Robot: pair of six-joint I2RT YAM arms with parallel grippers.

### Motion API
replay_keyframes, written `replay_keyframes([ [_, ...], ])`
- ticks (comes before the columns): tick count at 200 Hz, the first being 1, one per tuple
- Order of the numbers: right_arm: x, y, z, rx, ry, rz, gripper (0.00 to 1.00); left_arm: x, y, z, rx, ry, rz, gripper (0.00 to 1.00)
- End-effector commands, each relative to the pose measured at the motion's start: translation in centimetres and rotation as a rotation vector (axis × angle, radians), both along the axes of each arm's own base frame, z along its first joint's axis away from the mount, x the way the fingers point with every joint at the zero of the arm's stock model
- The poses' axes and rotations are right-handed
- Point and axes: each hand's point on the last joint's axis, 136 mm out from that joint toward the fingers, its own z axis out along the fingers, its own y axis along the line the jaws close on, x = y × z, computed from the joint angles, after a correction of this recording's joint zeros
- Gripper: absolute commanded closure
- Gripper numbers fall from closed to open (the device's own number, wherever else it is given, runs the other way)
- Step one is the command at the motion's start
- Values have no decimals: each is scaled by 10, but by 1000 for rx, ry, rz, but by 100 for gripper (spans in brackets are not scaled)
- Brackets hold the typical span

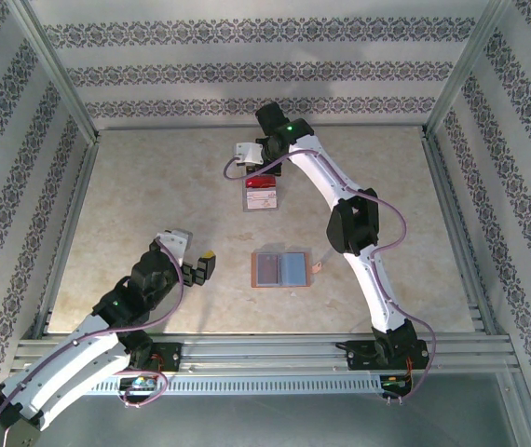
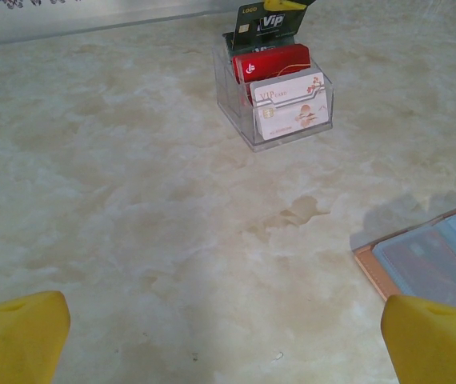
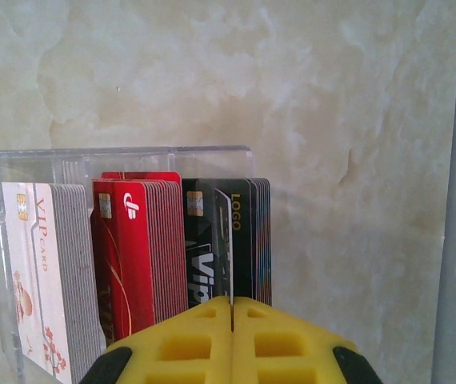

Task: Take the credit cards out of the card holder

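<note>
Overhead, the card holder (image 1: 281, 268) lies opened flat at mid-table, well apart from a clear stand (image 1: 246, 208) farther back where credit cards (image 1: 260, 197) sit on edge. The holder looks soft and light, so it would likely slide or lift if a card were tugged from a pocket. The right arm is stretched long, its elbow bent near the holder's right side and its wrist tipped down so the right gripper (image 1: 264, 177) meets the stand. The left arm is folded low at the near left, and the left gripper (image 1: 202, 264) is spread wide and holds nothing (well placed, I judge, to pin the holder down). From the left wrist, the yellow fingertips (image 2: 20, 336) frame bare table (image 2: 132, 200). The holder's tan edge and grey-blue pockets show at the right, though I cannot tell whether a card sits in them. A dark card (image 2: 262, 20) stands higher than the red and white ones, pinched at its top. From the right wrist, the right gripper is clenched on that dark card's thin upper edge, at the right end of the stand beside the red stack. Such cards are light, stiff and slick, best taken by an exposed edge with the pads across both faces, since a shallow pinch may let one twist.
</note>
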Motion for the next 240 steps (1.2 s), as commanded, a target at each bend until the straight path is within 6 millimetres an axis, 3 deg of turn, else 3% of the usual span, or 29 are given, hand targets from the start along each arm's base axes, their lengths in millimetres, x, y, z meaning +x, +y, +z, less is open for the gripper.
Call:
replay_keyframes([
  [1, 10, 0, -5, 11, -13, -20, 100, 5, 5, 11, 12, -32, 21, 0],
  [97, 7, 9, -8, 65, 25, -25, 100, 6, 5, 10, 17, -26, 20, 0],
  [213, 16, -2, -22, -3, -2, -55, 100, 6, 5, 10, 16, -24, 22, 0],
  [240, 16, 0, -19, 3, -6, -55, 91, 6, 5, 9, 15, -22, 22, 0],
])
